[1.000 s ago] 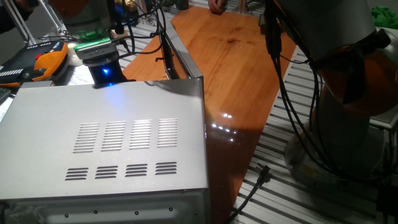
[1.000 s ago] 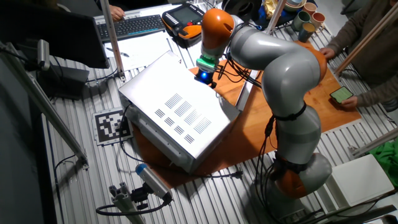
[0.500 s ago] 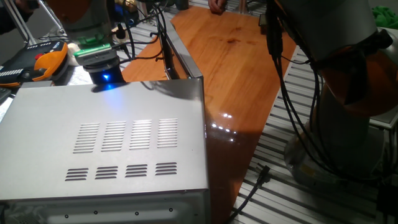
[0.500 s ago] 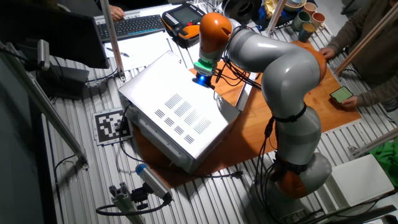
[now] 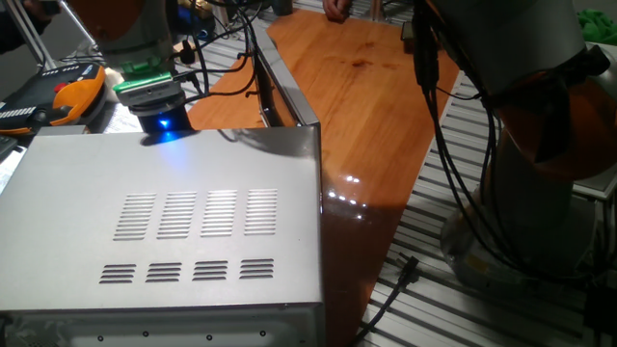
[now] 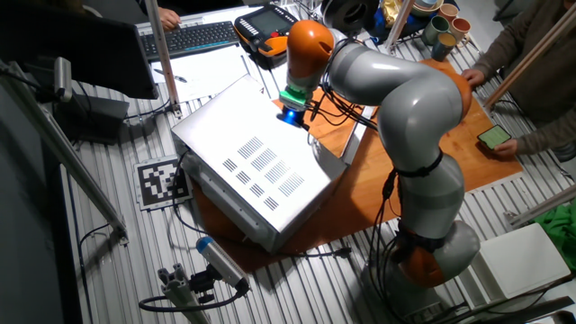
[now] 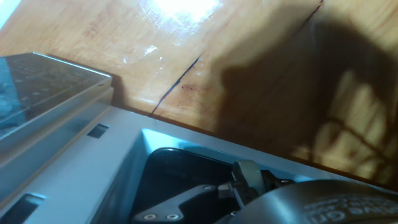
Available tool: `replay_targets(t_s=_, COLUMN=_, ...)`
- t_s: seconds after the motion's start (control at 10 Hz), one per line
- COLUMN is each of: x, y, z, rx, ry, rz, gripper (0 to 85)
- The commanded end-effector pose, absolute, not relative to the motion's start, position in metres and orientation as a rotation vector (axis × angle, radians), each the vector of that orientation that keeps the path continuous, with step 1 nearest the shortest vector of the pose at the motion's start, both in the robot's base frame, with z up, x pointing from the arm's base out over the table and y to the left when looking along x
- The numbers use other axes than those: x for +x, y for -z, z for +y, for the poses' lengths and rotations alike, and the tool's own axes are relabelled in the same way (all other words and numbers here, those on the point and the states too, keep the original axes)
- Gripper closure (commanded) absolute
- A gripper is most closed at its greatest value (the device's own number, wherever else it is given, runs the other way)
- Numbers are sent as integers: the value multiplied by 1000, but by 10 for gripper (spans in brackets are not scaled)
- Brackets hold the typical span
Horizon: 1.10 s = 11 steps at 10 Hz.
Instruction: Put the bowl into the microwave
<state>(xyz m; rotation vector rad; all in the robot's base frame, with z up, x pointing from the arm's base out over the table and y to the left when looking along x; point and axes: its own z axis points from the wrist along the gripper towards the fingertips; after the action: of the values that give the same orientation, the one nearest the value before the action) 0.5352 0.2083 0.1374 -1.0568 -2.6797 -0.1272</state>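
Observation:
The microwave (image 5: pixel 193 222) fills the near left of one fixed view, its vent slots facing up; in the other fixed view the microwave (image 6: pixel 252 166) sits mid-table. Its door (image 5: pixel 274 89) stands open. The wrist (image 5: pixel 152 92) with a green ring and blue light hangs over the oven's front edge, and the fingers are hidden there. The hand view shows the control panel (image 7: pixel 43 84), the oven's frame (image 7: pixel 93 165) and its dark inside. My gripper's housing shows as a dull grey curve at the bottom, with my gripper (image 7: pixel 267 186) shut on the bowl.
A wooden tabletop (image 5: pixel 366 106) runs beside the microwave. Black cables (image 5: pixel 434 125) hang along the arm, and one cable (image 5: pixel 390 289) lies on the slatted floor at the right. An orange-and-black pendant (image 6: pixel 261 22) and a keyboard (image 6: pixel 193 36) lie beyond the oven. A person's hands (image 6: pixel 504 135) rest at the table's far end.
The wrist has shifted a little along the microwave's front edge. The microwave's top and the door's edge sit slightly differently in the frame.

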Motion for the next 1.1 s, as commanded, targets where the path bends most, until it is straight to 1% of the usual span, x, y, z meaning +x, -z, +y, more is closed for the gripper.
replay_targets(t_s=0.0, x=536, y=-137, z=208, rx=-1056, ry=127, rz=-2680, gripper=850)
replay_targets(t_s=1.0, x=541, y=-132, z=210, rx=-1082, ry=134, rz=-2670, gripper=850)
